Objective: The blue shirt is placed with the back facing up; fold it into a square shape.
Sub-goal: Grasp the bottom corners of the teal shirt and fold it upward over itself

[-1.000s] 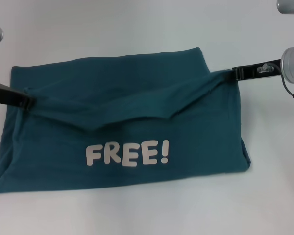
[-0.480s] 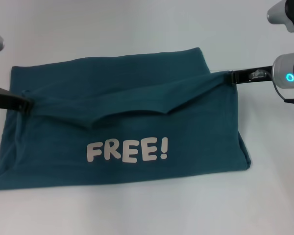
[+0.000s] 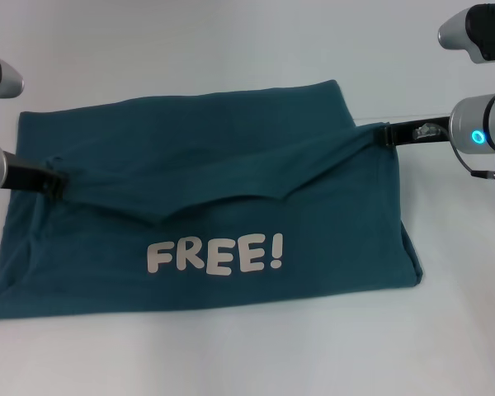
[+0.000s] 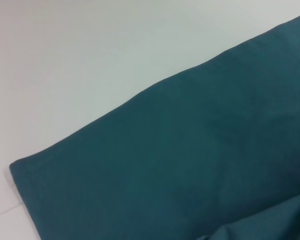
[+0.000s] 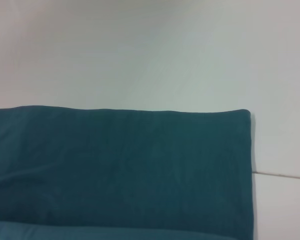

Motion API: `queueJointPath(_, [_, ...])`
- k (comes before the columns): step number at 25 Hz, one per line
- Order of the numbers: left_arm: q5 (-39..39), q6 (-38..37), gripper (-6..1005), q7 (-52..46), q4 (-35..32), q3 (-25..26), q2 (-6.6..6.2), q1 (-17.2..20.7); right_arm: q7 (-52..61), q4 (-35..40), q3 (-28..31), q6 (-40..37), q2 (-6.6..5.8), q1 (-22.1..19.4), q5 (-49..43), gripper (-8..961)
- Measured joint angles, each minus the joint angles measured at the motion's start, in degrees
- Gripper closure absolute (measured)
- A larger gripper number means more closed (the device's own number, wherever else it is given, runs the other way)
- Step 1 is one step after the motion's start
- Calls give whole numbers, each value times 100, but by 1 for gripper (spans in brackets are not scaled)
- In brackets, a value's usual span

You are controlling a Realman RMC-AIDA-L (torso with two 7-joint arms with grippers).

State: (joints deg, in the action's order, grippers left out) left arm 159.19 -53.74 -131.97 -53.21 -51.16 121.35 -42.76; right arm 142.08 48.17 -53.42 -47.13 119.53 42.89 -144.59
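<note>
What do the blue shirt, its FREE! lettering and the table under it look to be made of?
The blue shirt looks like soft matte knit fabric: it drapes and sags in folds between the left gripper and right gripper. The FREE! lettering seems a flat, off-white print lying flush with the cloth. The table looks like a smooth, hard white surface; its material is unclear.

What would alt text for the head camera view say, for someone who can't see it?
A partly folded blue shirt printed "FREE!" lies on a white table, a fold of fabric stretched between the left gripper and the right gripper, each pinching one end.
</note>
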Motion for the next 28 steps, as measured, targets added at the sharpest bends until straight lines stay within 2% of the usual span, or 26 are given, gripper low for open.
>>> queueJointPath(5, [-2, 27, 950, -7, 4, 7, 4, -2, 34, -36, -51, 145, 0, 0, 1, 901])
queueJointPath(17, [-133, 73, 877, -235, -43, 255, -4, 48, 83, -110, -10, 276, -1, 1, 27, 817])
queueJointPath(21, [-106, 77, 852, -268, -29, 221, 5, 49, 83, -100, -41, 276, -1, 7, 28, 685])
queueJointPath(23, [-96, 81, 664, -272, -12, 217, 5, 45, 83, -103, -45, 276, 0, 11, 32, 619])
queueJointPath(25, [-93, 89, 587, -273, -9, 213, 4, 36, 83, -117, -46, 274, 0, 15, 37, 370])
queueJointPath(28, [-91, 94, 471, -281, -6, 239, -16, 21, 82, -128, -51, 253, 0, 18, 37, 306])
